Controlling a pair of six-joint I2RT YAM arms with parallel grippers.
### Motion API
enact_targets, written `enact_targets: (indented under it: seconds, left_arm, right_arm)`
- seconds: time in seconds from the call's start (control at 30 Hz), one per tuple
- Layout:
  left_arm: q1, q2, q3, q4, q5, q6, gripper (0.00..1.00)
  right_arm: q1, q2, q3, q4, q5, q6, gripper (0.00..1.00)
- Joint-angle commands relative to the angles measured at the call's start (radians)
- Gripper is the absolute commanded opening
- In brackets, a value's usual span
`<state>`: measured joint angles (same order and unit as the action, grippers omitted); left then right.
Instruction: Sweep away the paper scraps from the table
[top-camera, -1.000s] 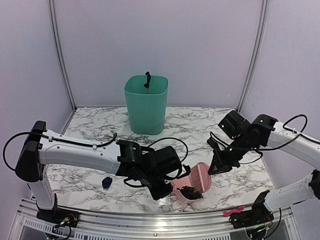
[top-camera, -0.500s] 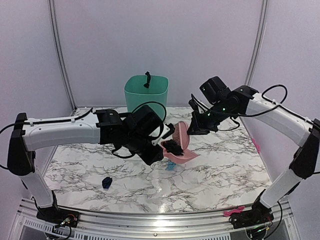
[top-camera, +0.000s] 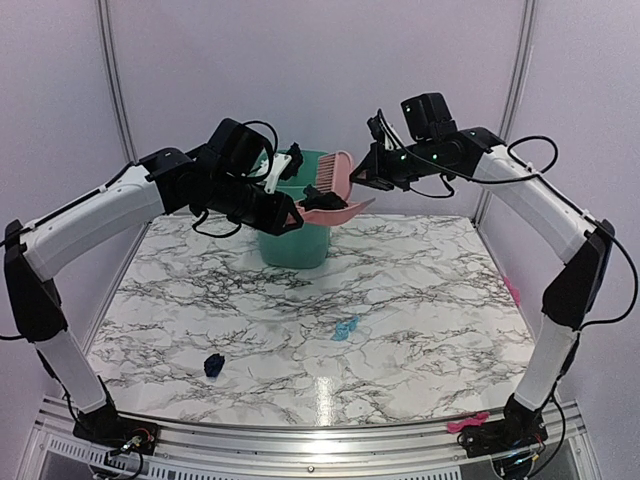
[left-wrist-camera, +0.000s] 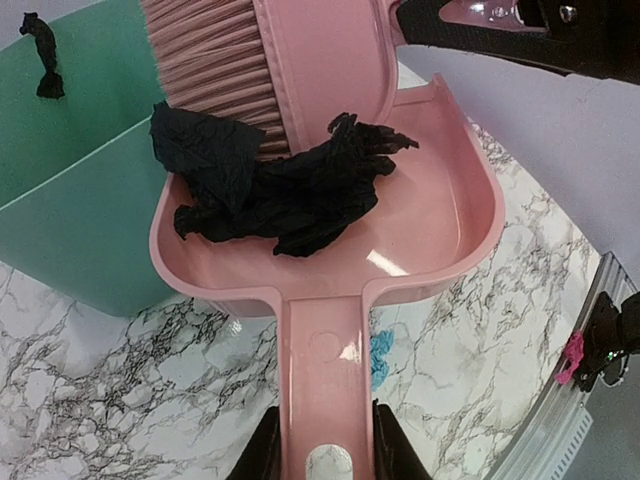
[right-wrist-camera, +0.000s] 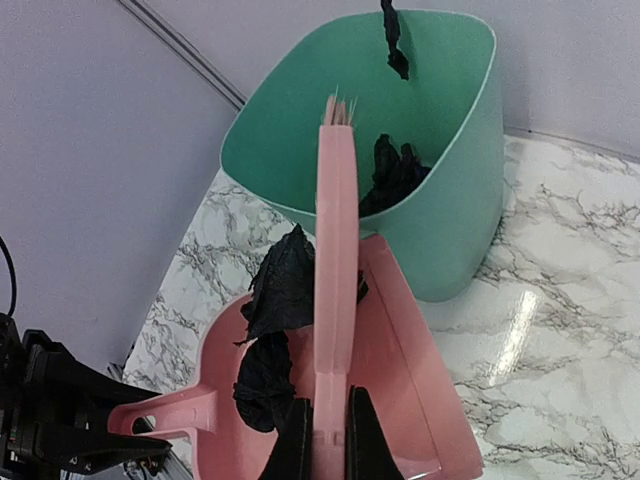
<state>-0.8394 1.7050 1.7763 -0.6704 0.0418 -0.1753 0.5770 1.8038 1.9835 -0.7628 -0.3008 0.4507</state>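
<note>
top view / arms: both are raised at the far side of the table (top-camera: 430, 300) and meet above the green bin (top-camera: 292, 240).
top view / left gripper (top-camera: 290, 212): pinching the handle of the pink dustpan (top-camera: 340, 210); the pan is at the bin's rim, upper centre of frame.
top view / right gripper (top-camera: 370, 172): pressed tight on the pink brush (top-camera: 338, 172), with the bristles down in the pan.
top view / paper scraps: a black wad (top-camera: 322, 200) sits in the pan. A navy piece (top-camera: 213, 365) lies on the table lower left, and a light-blue piece (top-camera: 346, 328) lies near centre. A black strip (top-camera: 294, 155) hangs on the bin's far rim.
left wrist / claw: both fingers (left-wrist-camera: 262, 455) clamp the pan handle (left-wrist-camera: 325, 370) at bottom centre.
left wrist / pan: the black wad (left-wrist-camera: 280, 190) lies mid-pan with the brush bristles (left-wrist-camera: 210, 70) touching it from the top. The bin (left-wrist-camera: 80, 200) is at left, behind the pan edge. The light-blue piece (left-wrist-camera: 380, 358) is on the marble below, right of the handle.
right wrist / claw: the fingers (right-wrist-camera: 296, 445) squeeze the brush spine (right-wrist-camera: 335, 300) at bottom centre.
right wrist / pan: the black wad (right-wrist-camera: 280, 290) is left of the brush, inside the dustpan (right-wrist-camera: 410, 380).
right wrist / bin: it takes up the upper centre (right-wrist-camera: 460, 200), with dark scraps inside (right-wrist-camera: 395, 175) and the strip on its rim (right-wrist-camera: 393, 35).
</note>
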Motion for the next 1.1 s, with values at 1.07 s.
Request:
enact_targets:
  seconds: [1.07]
  left_arm:
    - [0.333,0.197,0.195,0.303,0.545,-0.375,0.0]
  right_arm:
    - [-0.061,0.279,0.291,0.339,0.041,0.079,0.0]
